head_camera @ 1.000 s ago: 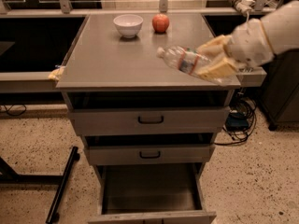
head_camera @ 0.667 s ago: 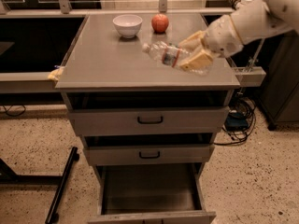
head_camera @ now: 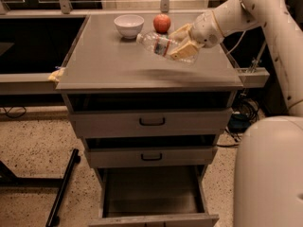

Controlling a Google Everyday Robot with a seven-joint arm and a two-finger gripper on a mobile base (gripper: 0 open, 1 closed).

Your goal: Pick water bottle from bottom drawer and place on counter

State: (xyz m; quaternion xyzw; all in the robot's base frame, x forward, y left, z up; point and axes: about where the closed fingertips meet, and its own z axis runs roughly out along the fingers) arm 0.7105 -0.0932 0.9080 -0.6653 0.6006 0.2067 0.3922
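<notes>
The clear crinkled water bottle [head_camera: 158, 44] with a red-banded label lies tilted, cap toward the left, held above the counter [head_camera: 118, 65]. My gripper [head_camera: 182, 44] is shut on the bottle's lower half, reaching in from the right over the counter's right-centre. Its shadow falls on the counter below. The bottom drawer [head_camera: 151, 193] stands pulled open at the foot of the cabinet, its grey interior bare.
A white bowl [head_camera: 129, 25] and a red apple [head_camera: 162, 23] stand at the counter's back. The two upper drawers with black handles [head_camera: 152, 121] are slightly open. A yellow rag [head_camera: 57, 74] hangs at the counter's left edge. A black stand leg [head_camera: 64, 188] lies on the floor left.
My gripper has carried the water bottle leftward and further back over the counter, from its right front edge toward the middle, near the apple.
</notes>
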